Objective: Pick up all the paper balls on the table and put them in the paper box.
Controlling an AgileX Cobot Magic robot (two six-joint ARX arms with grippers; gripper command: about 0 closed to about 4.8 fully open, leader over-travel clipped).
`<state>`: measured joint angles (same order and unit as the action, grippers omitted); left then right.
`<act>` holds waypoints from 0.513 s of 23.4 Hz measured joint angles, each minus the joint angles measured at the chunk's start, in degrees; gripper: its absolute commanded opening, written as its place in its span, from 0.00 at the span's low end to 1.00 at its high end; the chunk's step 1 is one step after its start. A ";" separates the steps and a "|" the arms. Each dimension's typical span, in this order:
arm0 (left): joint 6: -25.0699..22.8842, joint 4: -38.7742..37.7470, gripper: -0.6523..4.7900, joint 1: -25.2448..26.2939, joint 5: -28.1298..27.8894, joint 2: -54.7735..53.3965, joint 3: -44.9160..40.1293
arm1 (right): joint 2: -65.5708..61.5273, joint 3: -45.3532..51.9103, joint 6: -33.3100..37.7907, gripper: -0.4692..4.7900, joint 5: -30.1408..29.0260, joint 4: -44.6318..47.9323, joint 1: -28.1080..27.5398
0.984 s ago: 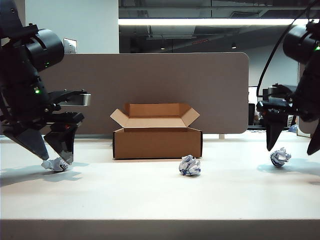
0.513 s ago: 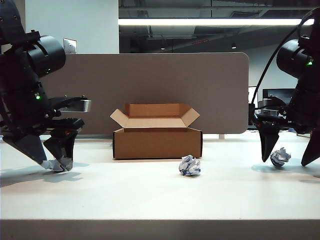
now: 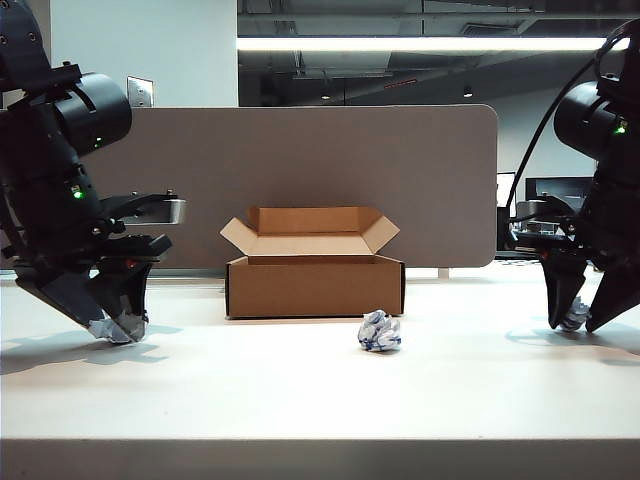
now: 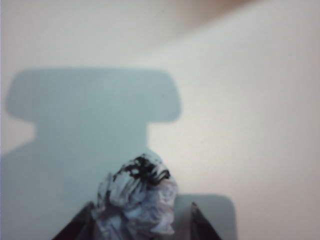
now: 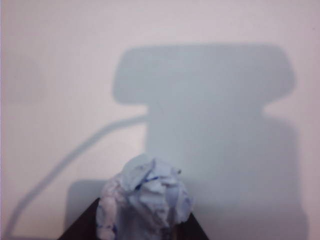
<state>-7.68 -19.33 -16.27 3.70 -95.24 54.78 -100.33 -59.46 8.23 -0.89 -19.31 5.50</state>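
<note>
Grasp step, both arms at once. Left gripper (image 3: 112,318) is down at the desk (image 3: 300,390) with a paper ball (image 3: 118,326) between its jaws. In the left wrist view that ball (image 4: 140,200) touches one finger, while a gap shows beside the other, so the jaws are part-way in and not yet firmly on it. Right gripper (image 3: 584,318) is also at the desk, its jaws straddling a second paper ball (image 3: 576,318). In the right wrist view this wad (image 5: 147,202) fills the space between both fingertips. It looks pinched, but whether the grip is firm I cannot tell.

Third paper ball (image 3: 380,331) lies free on the desk, well apart from both sets of jaws, just in front of the paper box (image 3: 315,285).

Next move, as I judge it: finish closing on each wad, lift clear of the desk, carry inward over the open flaps and release. The loose ball then needs its own pickup.

Count: three paper balls, none in the box; one box, flaps open; two grippers.
</note>
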 measured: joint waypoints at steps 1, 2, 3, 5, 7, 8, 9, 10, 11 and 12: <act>0.00 0.00 0.47 0.00 0.00 0.00 0.00 | 0.00 0.00 0.04 0.46 -0.15 0.00 -0.02; -0.02 0.00 0.42 0.00 0.02 0.00 0.00 | 0.00 0.00 0.02 0.44 -0.13 0.00 0.00; -0.02 0.00 0.39 0.00 0.00 0.00 0.00 | 0.00 0.00 -0.07 0.40 -0.13 -0.07 0.00; 0.07 -0.02 0.32 0.00 0.02 0.00 0.00 | 0.00 0.00 -0.07 0.36 -0.13 -0.09 0.00; 0.13 0.02 0.32 0.00 0.02 0.00 0.00 | 0.00 0.00 -0.39 0.36 -0.13 -0.22 -0.02; 0.15 0.02 0.32 0.00 0.02 0.00 0.00 | 0.00 0.00 -0.55 0.36 -0.15 -0.24 -0.02; 0.17 0.09 0.32 0.00 0.02 0.00 0.00 | 0.00 0.00 -0.57 0.36 -0.20 -0.24 0.00; 0.17 0.15 0.32 0.00 0.02 0.00 0.00 | 0.00 0.00 -0.59 0.36 -0.22 -0.24 0.00; 0.17 0.15 0.32 0.00 0.02 0.00 0.00 | 0.00 0.00 -0.59 0.35 -0.22 -0.24 0.00; 0.17 0.17 0.32 0.00 0.02 0.00 0.00 | 0.00 0.00 -0.63 0.34 -0.22 -0.24 0.00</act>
<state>-7.51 -19.16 -16.27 3.73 -95.24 54.78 -100.33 -59.46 7.60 -1.10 -19.55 5.50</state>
